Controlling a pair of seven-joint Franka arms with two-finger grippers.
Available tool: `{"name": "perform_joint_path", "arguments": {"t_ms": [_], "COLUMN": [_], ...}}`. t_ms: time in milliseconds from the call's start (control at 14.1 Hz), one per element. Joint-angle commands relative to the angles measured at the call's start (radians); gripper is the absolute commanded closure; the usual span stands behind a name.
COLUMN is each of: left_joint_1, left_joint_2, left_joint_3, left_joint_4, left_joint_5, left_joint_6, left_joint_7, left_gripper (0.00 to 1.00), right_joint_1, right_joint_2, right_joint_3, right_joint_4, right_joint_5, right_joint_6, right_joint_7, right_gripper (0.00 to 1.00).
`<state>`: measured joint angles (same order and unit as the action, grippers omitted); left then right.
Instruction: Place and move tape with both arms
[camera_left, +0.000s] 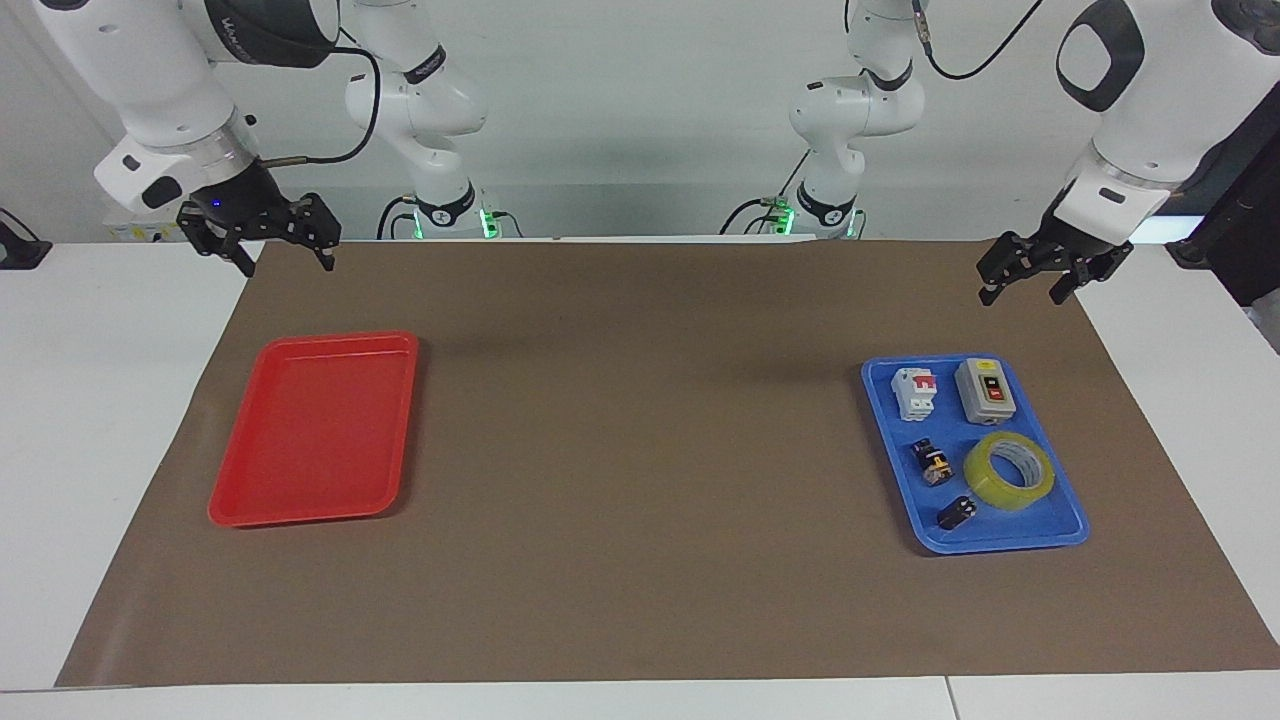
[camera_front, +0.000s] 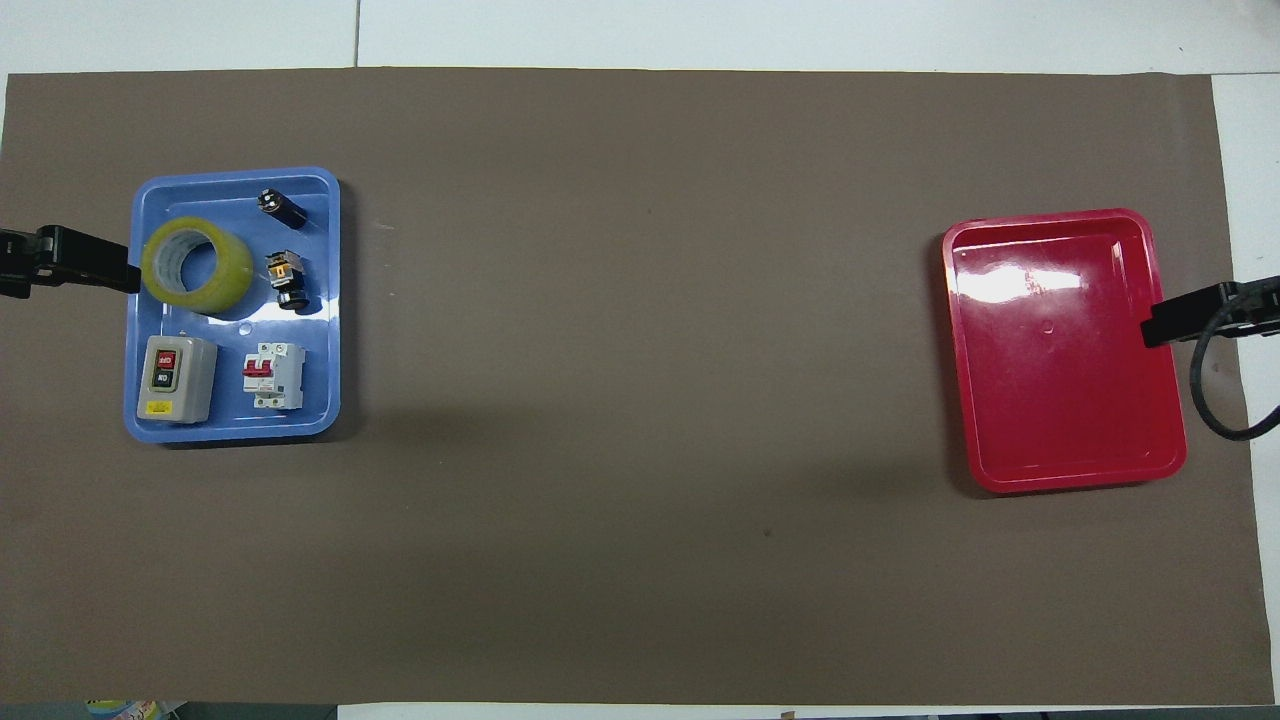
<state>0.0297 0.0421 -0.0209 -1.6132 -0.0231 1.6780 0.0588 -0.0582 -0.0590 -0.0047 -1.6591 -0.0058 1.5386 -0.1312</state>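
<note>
The tape, a yellow ring-shaped roll, lies flat in the blue tray at the left arm's end of the table; it also shows in the overhead view. My left gripper is open and empty, raised over the brown mat, clear of the tray and the tape. In the overhead view one of its fingers shows beside the tape. My right gripper is open and empty, raised over the mat's corner above the red tray.
The blue tray also holds a grey switch box, a white circuit breaker and two small black parts. The red tray has nothing in it. A brown mat covers the table.
</note>
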Motion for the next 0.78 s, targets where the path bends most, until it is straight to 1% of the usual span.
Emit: {"name": "perform_joint_path", "arguments": {"t_ms": [0, 212, 354, 566, 707], "left_joint_1": [0.05, 0.096, 0.12, 0.137, 0.151], "left_joint_2": [0.08, 0.188, 0.246, 0.31, 0.347], "left_joint_3": [0.001, 0.001, 0.001, 0.001, 0.001], "left_joint_4": [-0.007, -0.008, -0.01, -0.021, -0.021], "left_joint_5": [0.012, 0.012, 0.012, 0.009, 0.006], "left_joint_6": [0.087, 0.204, 0.28, 0.374, 0.385], "left_joint_7": [0.064, 0.072, 0.093, 0.092, 0.067], "left_gripper": [0.0, 0.0, 0.0, 0.0, 0.01], "right_joint_1": [-0.008, -0.008, -0.008, -0.008, -0.008], "right_joint_2": [-0.018, -0.018, -0.018, -0.018, -0.019], "right_joint_3": [0.006, 0.006, 0.006, 0.006, 0.006], "right_joint_4": [-0.022, -0.024, -0.024, -0.028, -0.03], "right_joint_5": [0.016, 0.016, 0.016, 0.016, 0.016], "right_joint_6": [0.012, 0.012, 0.012, 0.012, 0.012], "right_joint_7": [-0.011, -0.011, -0.011, -0.011, -0.011], "right_gripper": [0.0, 0.0, 0.0, 0.0, 0.0]}}
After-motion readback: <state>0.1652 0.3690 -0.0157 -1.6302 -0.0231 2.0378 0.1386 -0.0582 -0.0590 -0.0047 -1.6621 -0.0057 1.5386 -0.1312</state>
